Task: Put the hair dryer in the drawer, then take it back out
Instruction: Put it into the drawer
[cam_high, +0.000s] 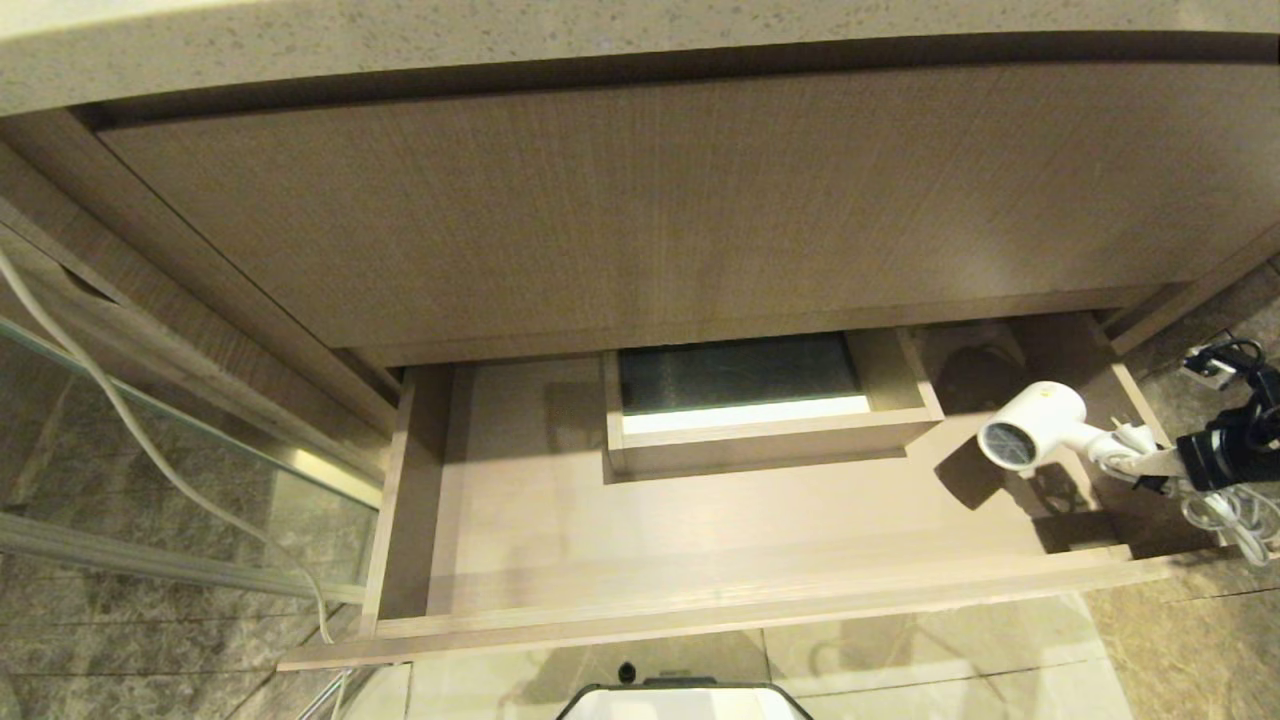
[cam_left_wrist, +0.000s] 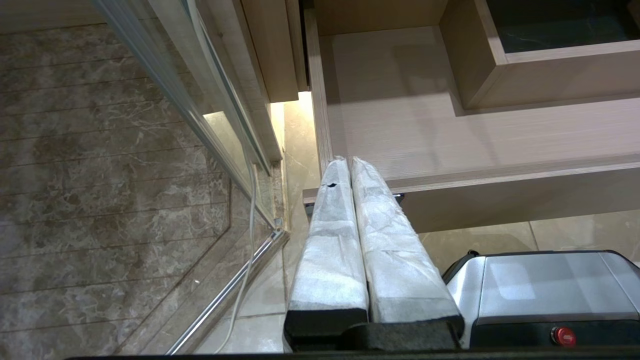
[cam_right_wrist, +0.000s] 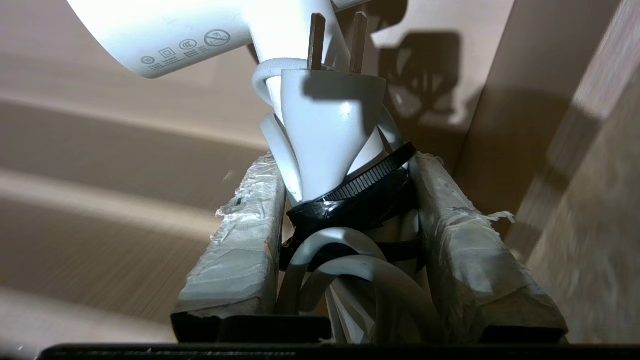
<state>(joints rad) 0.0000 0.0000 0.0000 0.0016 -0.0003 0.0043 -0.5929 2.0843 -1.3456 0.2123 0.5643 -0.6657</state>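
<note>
One dryer (cam_high: 1032, 425), clamped at its handle by the right hand (cam_right_wrist: 345, 200), hangs near the drawer's (cam_high: 720, 615) right wall; wide bare floor leftward. Left hand (cam_left_wrist: 350, 165) closed, empty.

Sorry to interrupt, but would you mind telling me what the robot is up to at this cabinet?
The right gripper is clamped on the handle and bundled cord of the white hair dryer, holding it over the right end of the open drawer. The drawer's floor is otherwise bare around its boxed cut-out. The left gripper is shut and idle near the drawer's left front corner.
</note>
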